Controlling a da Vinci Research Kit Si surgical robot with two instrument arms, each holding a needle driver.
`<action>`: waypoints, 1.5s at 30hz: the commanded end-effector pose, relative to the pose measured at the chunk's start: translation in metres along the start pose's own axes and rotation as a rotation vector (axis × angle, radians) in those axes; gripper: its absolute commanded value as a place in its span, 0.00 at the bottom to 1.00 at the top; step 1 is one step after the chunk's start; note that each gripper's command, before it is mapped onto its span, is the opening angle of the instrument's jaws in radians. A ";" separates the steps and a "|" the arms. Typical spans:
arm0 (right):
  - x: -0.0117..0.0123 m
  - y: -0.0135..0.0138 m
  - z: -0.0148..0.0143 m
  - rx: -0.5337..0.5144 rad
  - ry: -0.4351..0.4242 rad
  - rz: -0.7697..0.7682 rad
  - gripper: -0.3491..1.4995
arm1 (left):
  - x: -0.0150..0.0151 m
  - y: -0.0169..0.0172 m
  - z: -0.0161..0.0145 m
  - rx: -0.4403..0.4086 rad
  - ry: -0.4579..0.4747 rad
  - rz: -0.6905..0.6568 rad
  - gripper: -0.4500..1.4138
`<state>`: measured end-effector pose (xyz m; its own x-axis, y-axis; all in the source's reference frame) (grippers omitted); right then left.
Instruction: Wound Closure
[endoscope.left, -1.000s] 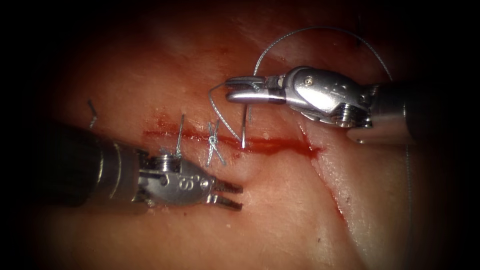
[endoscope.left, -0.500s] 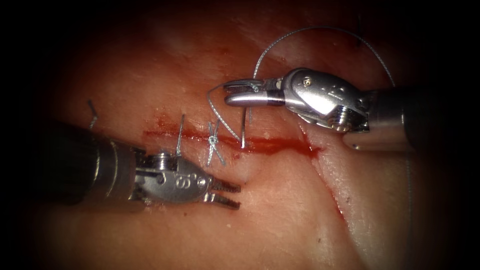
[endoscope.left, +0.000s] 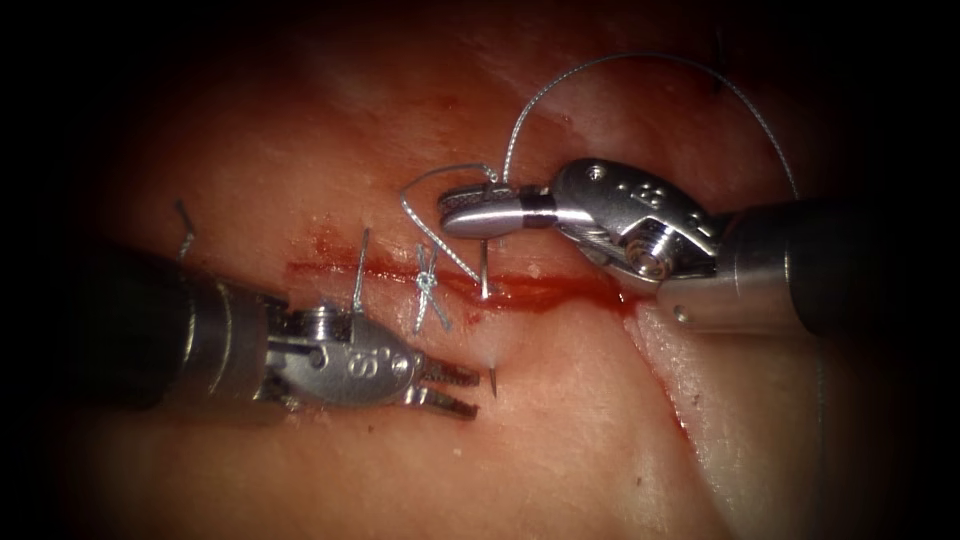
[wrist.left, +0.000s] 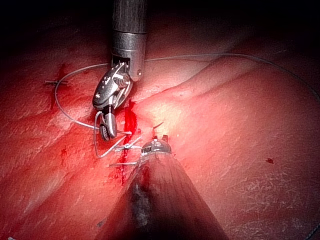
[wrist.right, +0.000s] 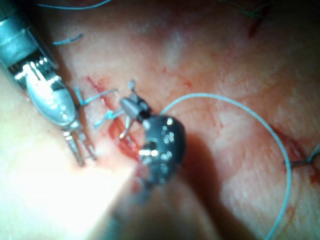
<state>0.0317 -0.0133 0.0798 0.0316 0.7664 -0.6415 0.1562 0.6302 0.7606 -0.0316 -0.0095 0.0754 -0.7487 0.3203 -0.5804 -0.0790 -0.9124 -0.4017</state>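
The tissue has a red cut running across it. My right tool comes in from the right above the cut, jaws shut on the curved needle near its tail. The needle goes down into the tissue at the cut. Its tip pokes out on the near side, just right of my left tool, whose jaws stand open and hold nothing. Thread arcs from the needle's tail over the right tool. The right wrist view has the left tool open beside the right tool.
A tied knot sits on the cut left of the needle, with cut ends of thread further left and one at the far left. Red fluid pools along the cut. The left wrist view has the right tool by the stitches.
The right tool turned its wrist and dropped toward the cut, driving the needle through. The tip has come out on the near side by the left jaws. The left tool barely moved.
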 end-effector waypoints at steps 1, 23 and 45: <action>-0.0004 -0.0002 0.0008 0.005 0.000 0.049 0.00 | -0.0001 0.0000 0.0007 0.002 0.001 0.001 0.18; -0.0030 -0.0051 -0.0005 -0.066 0.018 0.252 0.66 | 0.0003 -0.0001 0.0001 0.007 0.001 -0.002 0.19; -0.0015 -0.0015 -0.0100 -0.240 -0.096 0.181 0.86 | 0.0019 0.0009 -0.0009 0.020 0.041 0.137 0.32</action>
<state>0.0209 -0.0140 0.0800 0.1343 0.8607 -0.4912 -0.0996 0.5049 0.8574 -0.0321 -0.0094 0.0723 -0.7201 0.1901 -0.6673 0.0158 -0.9570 -0.2896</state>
